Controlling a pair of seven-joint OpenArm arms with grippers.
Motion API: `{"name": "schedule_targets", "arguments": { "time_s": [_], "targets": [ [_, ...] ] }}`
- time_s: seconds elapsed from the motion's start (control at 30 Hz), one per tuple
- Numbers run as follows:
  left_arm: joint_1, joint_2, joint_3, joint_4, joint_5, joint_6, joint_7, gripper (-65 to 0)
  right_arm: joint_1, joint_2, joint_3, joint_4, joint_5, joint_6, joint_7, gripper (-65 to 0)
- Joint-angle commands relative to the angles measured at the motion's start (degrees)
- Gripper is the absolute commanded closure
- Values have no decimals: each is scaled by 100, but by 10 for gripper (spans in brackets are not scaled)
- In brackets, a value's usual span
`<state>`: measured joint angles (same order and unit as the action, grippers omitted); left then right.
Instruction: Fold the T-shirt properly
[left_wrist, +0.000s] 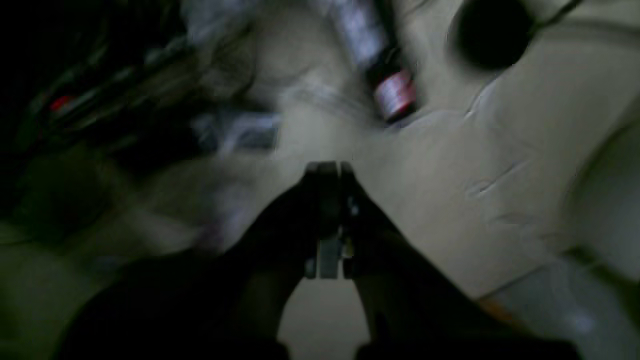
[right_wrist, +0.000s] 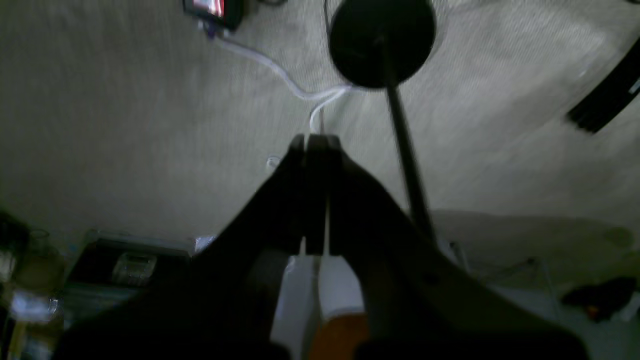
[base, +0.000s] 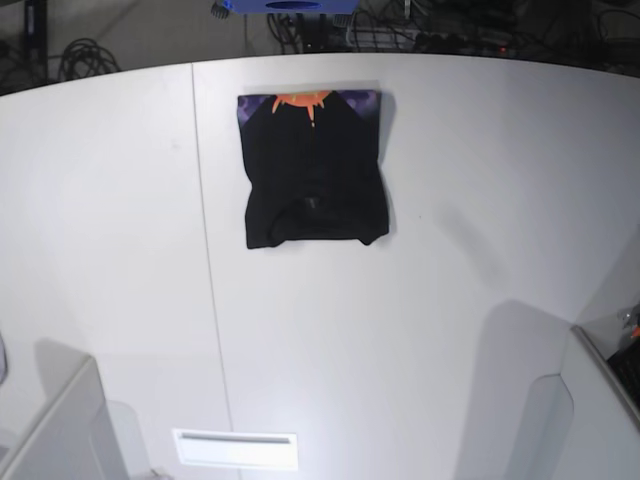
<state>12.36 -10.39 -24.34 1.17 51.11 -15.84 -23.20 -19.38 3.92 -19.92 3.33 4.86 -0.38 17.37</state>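
Observation:
The black T-shirt (base: 312, 170) lies folded into a compact rectangle on the white table (base: 450, 280), toward the far middle. An orange-and-purple print (base: 305, 101) shows along its far edge. Neither gripper shows in the base view. In the left wrist view my left gripper (left_wrist: 327, 167) is shut with nothing between the fingers, raised over a blurred light surface. In the right wrist view my right gripper (right_wrist: 315, 141) is shut and empty too, facing a light carpeted floor. The T-shirt shows in neither wrist view.
A seam (base: 207, 260) runs down the table left of the shirt. A white strip (base: 235, 449) lies near the front edge. Grey arm parts (base: 50, 430) stand at the front corners. Cables (base: 85, 55) lie behind the table. A black round stand base (right_wrist: 382, 42) is on the floor.

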Motion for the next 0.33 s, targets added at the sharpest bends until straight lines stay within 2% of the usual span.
{"name": "schedule_targets", "arguments": {
  "time_s": [0.0, 0.3],
  "targets": [
    [17, -29, -23, 11, 18, -38, 21, 0, -54, 43, 10, -12, 2, -1, -53, 0],
    [-159, -38, -41, -16, 10, -30, 74, 0, 61, 43, 19, 84, 10, -1, -44, 0]
  ]
}}
